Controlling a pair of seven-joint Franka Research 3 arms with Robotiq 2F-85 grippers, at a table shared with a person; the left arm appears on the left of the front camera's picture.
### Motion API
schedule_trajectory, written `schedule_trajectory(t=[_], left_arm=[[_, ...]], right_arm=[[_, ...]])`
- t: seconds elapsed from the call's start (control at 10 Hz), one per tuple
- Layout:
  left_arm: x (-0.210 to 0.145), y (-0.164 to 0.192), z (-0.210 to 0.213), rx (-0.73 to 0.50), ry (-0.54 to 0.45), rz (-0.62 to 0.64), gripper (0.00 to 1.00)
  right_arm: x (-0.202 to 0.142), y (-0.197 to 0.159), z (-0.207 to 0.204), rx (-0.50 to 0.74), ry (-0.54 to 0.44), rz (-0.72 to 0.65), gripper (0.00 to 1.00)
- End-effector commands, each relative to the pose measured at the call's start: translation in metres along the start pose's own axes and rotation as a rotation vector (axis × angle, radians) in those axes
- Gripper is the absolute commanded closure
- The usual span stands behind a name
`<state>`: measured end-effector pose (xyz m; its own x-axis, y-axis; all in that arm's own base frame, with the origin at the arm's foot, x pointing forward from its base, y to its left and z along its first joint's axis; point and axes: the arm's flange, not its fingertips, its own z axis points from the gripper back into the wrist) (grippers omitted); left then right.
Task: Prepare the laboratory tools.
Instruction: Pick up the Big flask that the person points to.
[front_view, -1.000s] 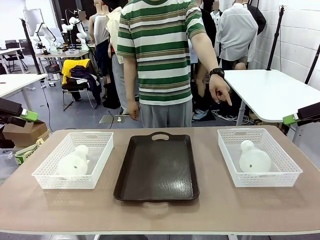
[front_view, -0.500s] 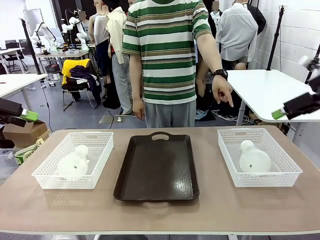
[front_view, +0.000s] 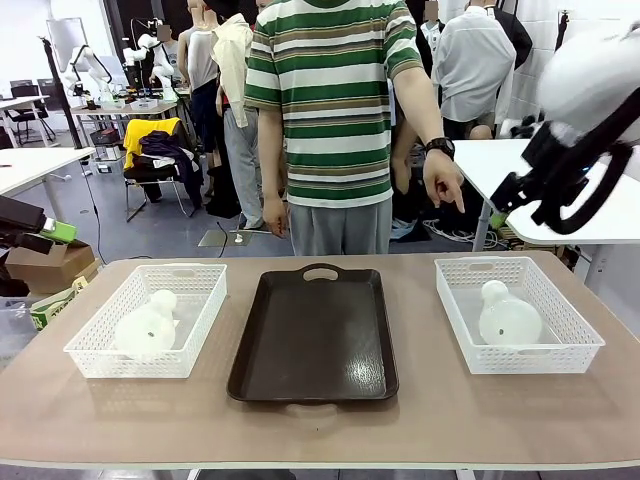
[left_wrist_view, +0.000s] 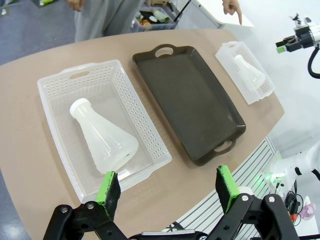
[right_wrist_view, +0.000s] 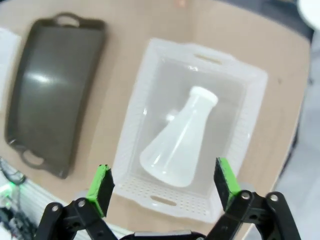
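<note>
Left gripper (left_wrist_view: 166, 185) spread wide, empty, angled toward frosted-white conical flask (left_wrist_view: 102, 142) lying in white lattice basket (left_wrist_view: 145, 117). Right gripper (right_wrist_view: 162, 180) likewise spread, empty, over second frosted-white flask (right_wrist_view: 180, 145) in its basket (right_wrist_view: 210, 57).

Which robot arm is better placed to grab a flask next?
Right. The right claw hangs open above the basket, the flask lined up between its fingers. The left claw, open too, sits off beyond the table's left edge.

We see the right pincer (right_wrist_view: 162, 185) with its green pads (right_wrist_view: 100, 186) spread wide over a white basket (right_wrist_view: 131, 131). A frosted flask (right_wrist_view: 177, 142) lies on its side inside. A dark tray (right_wrist_view: 47, 90) sits beside the basket on the surface (right_wrist_view: 281, 131).
</note>
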<state>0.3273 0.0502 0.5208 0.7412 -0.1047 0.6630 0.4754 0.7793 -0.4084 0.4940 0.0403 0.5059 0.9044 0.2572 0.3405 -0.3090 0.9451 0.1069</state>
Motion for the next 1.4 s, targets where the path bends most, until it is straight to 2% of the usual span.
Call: schedule_trajectory(t=[0.0, 0.2, 0.6, 1.0, 1.3], left_arm=[[-0.001, 0.003, 0.001, -0.016, -0.004, -0.015, 0.00], [-0.001, 0.003, 0.001, -0.016, -0.004, -0.015, 0.00], [-0.001, 0.003, 0.001, -0.016, -0.004, -0.015, 0.00], [-0.001, 0.003, 0.001, -0.016, -0.004, -0.015, 0.00], [-0.001, 0.003, 0.001, -0.016, -0.004, -0.015, 0.00]], right_arm=[[0.025, 0.007, -0.017, -0.165, 0.123, -0.113, 0.00], [0.039, 0.013, -0.055, -0.197, 0.217, -0.179, 0.00], [0.037, 0.001, -0.127, -0.150, 0.266, -0.286, 0.00], [0.026, -0.013, -0.157, -0.142, 0.285, -0.367, 0.00], [0.024, -0.024, -0.174, -0.158, 0.254, -0.412, 0.00]])
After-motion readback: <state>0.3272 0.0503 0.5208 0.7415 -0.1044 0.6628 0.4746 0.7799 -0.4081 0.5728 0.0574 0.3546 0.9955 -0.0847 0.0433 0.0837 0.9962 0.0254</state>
